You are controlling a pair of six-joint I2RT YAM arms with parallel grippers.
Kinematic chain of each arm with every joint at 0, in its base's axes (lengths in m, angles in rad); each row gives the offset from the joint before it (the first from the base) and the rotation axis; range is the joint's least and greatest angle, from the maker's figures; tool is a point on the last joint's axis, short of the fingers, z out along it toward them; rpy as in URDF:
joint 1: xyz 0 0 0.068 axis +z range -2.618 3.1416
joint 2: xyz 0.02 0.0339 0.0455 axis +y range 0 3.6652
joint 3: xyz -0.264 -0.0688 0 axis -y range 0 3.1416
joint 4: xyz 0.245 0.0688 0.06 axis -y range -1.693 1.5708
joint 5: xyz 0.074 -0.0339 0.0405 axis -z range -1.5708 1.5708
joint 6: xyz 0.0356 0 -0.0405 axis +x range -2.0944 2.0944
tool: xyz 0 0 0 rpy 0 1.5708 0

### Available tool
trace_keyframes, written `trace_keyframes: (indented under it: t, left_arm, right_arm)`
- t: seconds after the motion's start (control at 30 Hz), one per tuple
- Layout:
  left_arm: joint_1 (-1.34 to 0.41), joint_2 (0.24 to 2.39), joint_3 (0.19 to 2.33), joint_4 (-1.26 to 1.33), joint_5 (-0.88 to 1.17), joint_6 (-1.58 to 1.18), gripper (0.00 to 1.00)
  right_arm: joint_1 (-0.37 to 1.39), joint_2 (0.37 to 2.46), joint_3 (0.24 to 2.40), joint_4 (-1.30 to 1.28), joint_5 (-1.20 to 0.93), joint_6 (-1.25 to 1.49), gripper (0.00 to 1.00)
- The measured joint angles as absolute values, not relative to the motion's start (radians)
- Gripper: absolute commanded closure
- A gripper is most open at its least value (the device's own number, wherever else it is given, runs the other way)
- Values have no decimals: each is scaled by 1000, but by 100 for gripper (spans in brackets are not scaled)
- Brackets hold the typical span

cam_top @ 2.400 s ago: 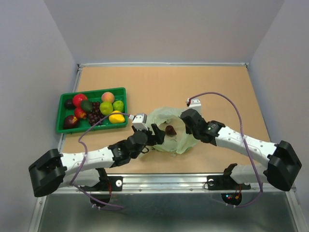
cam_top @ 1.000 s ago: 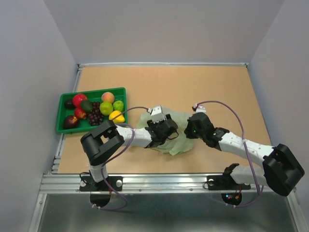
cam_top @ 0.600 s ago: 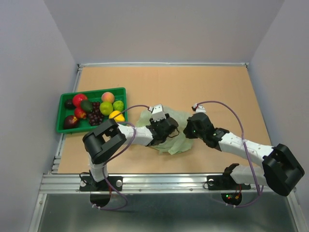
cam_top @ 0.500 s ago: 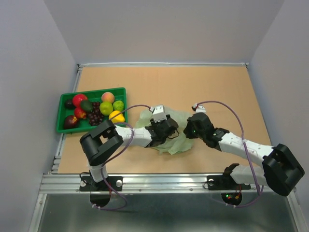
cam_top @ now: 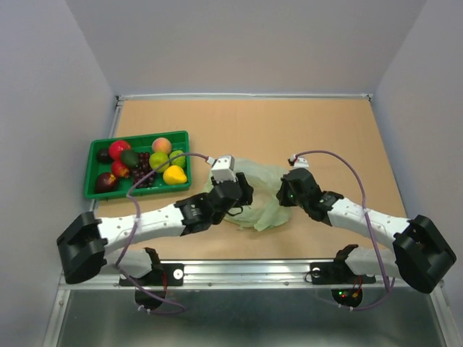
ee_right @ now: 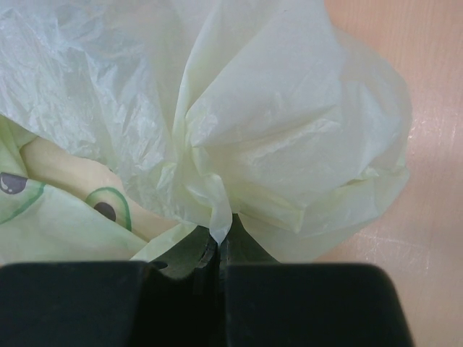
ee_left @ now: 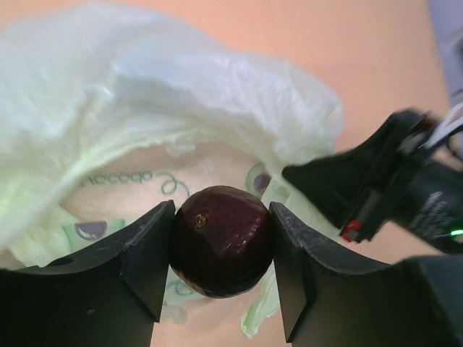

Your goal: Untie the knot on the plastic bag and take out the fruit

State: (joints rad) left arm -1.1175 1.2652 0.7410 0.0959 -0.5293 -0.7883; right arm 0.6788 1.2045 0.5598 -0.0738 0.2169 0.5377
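A dark maroon round fruit (ee_left: 222, 241) sits clamped between the two black fingers of my left gripper (ee_left: 222, 217), just above the open mouth of the pale green plastic bag (ee_left: 181, 94). In the top view the left gripper (cam_top: 237, 189) hangs over the bag's (cam_top: 264, 199) left side and hides that fruit. My right gripper (ee_right: 219, 242) is shut on a pinched fold of the bag (ee_right: 275, 123) at its right edge (cam_top: 283, 189). No knot shows in any view.
A green tray (cam_top: 98, 191) at the left holds several fruits, among them a red apple (cam_top: 119, 149), a lime-green one (cam_top: 159, 161), a yellow one (cam_top: 174, 174) and purple grapes (cam_top: 143, 175). Grey walls enclose the brown table (cam_top: 246, 123).
My left jaws closed on the dark fruit inside the bag. The left arm unfolded and raised the gripper slightly. The right gripper kept its pinch and place.
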Motion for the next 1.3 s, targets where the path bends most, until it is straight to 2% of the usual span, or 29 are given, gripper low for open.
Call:
trace_keyframes:
  t: [0.13,0.23,0.3,0.43,0.6,0.73,0.9,1.0,1.3]
  left_arm:
    - [-999,1068,741,85,-485,-708,78]
    - [-853,945,748,63,-482,-665,78]
    - [-696,905,773,24,-468,-633,77]
    - [-401,957,820,-51,-455,-542,71]
    - [-196,1109,897,-118,-446,-429,64]
    - [-121,1250,1003,-147,-451,-331,56]
    - [-76,1459,1171,-140,-496,-231,52]
    - [-57,1543,1187,-122,-511,-184,40]
    - [-48,1706,1212,-98,-514,-109,14]
  right_arm:
    - [673,1205,560,-73,216,539,100]
    - [673,1205,560,-73,216,538,100]
    - [673,1204,560,-73,216,538,100]
    - [673,1184,560,-74,212,532,100]
    - [673,1138,559,-73,209,516,100]
    - [673,1119,558,-74,202,498,99]
    - [673,1096,556,-74,190,485,100]
    - [673,1089,556,-73,185,477,99]
    - [673,1074,540,-73,178,467,100]
